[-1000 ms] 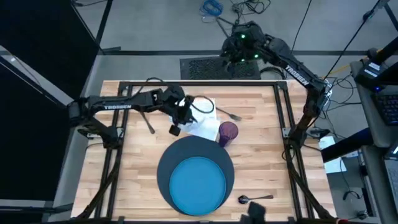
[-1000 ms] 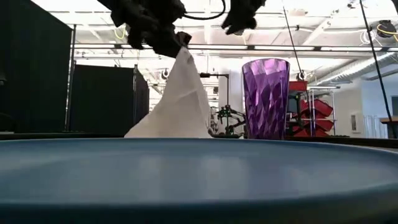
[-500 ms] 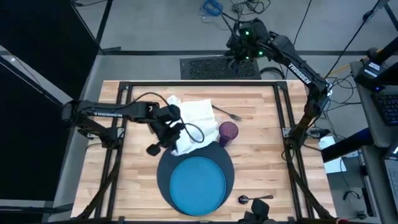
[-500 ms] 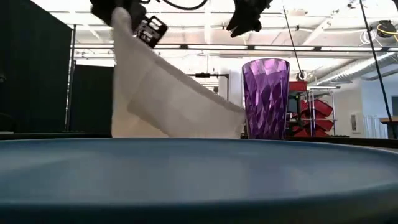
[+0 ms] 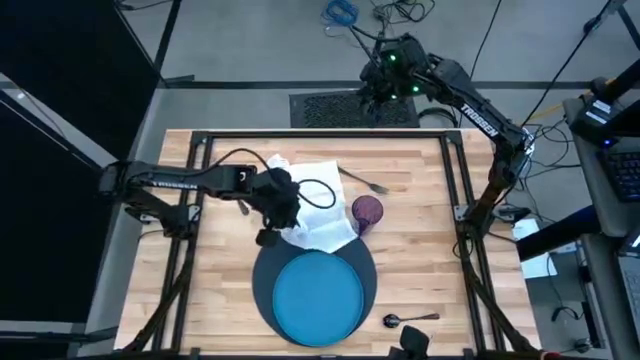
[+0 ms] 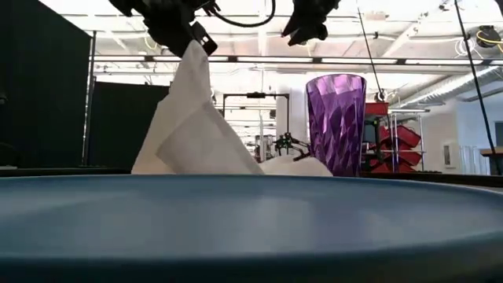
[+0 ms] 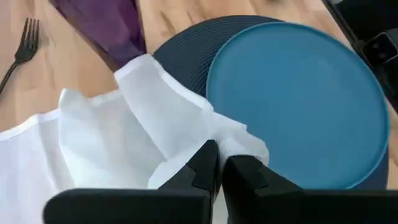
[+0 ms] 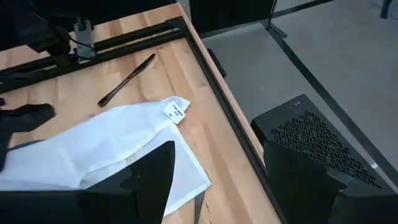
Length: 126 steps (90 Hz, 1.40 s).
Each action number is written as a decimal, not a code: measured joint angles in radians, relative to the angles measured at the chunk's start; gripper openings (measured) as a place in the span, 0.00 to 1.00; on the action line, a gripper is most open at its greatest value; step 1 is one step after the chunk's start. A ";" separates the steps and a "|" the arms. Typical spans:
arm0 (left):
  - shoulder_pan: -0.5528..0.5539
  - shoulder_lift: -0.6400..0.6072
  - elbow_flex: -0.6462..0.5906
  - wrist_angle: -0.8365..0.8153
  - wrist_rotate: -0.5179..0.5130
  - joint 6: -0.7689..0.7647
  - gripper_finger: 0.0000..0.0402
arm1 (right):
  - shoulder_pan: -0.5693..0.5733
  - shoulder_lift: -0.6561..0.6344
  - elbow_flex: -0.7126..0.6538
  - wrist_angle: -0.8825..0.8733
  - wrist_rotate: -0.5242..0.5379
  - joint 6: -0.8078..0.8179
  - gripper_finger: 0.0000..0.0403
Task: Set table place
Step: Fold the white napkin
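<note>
Pinching a fold of the white napkin [image 5: 322, 205] between pressed-together fingers, the left gripper [image 5: 272, 218] held the cloth lifted over the table [image 5: 430, 270], just behind the dark charger [image 5: 262, 290] and blue plate [image 5: 318, 300]. The purple cup [image 5: 366, 213] stood just beside the napkin. The right gripper [image 5: 375, 92] hung beyond the table's far edge, its fingers spread.

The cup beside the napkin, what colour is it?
Purple, see-through with a faceted pattern; the cup shows best in the low view.
</note>
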 joint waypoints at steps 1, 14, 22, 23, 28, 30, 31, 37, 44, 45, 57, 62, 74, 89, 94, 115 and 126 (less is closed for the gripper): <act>-0.002 0.000 0.000 0.000 0.000 -0.001 0.06 | 0.000 0.000 0.000 0.000 0.000 0.000 0.57; -0.035 0.000 0.000 0.014 0.000 -0.005 0.17 | -0.005 0.000 0.000 0.000 0.000 -0.015 0.57; -0.062 0.000 0.000 0.031 0.002 -0.025 0.24 | -0.005 0.000 0.000 0.001 0.000 -0.026 0.57; -0.066 0.000 0.000 0.034 0.003 -0.030 0.25 | -0.005 0.000 0.000 0.001 0.000 -0.027 0.57; -0.080 0.000 -0.001 0.065 0.004 -0.055 0.27 | -0.005 0.000 0.000 0.001 0.000 -0.035 0.57; -0.085 0.000 -0.001 0.079 0.005 -0.059 0.28 | -0.005 0.000 0.000 0.001 0.000 -0.037 0.57; -0.088 0.000 -0.001 0.085 0.005 -0.061 0.29 | -0.005 0.000 0.000 0.001 0.000 -0.037 0.57; -0.103 0.000 -0.001 0.124 0.005 -0.064 0.31 | -0.005 0.000 0.000 0.001 0.001 -0.039 0.57; -0.119 0.000 0.007 0.153 0.005 -0.057 0.31 | -0.005 0.000 0.000 0.002 0.001 -0.048 0.57; -0.121 0.000 0.010 0.153 0.005 -0.057 0.31 | -0.005 0.000 0.000 0.002 0.001 -0.049 0.57; -0.132 -0.001 0.040 0.143 0.016 -0.057 0.31 | -0.005 0.000 0.000 0.002 0.001 -0.050 0.57; -0.132 -0.001 0.041 0.120 0.017 -0.066 0.31 | -0.005 0.000 0.000 0.002 0.001 -0.050 0.57; -0.132 0.000 0.041 0.078 -0.068 -0.128 0.31 | -0.005 0.000 0.000 0.002 0.001 -0.050 0.57; -0.131 0.000 0.041 0.001 -0.124 -0.161 0.31 | -0.005 0.000 0.000 0.002 0.001 -0.050 0.57; -0.132 0.000 0.041 -0.029 -0.125 -0.161 0.31 | -0.005 0.000 0.000 0.002 0.001 -0.041 0.57; -0.159 -0.001 0.012 -0.189 -0.147 -0.231 0.31 | 0.052 0.075 0.000 0.020 -0.150 0.010 0.57; -0.175 -0.001 -0.056 -0.209 -0.251 -0.278 0.31 | 0.106 0.169 -0.001 0.068 -0.158 0.006 0.56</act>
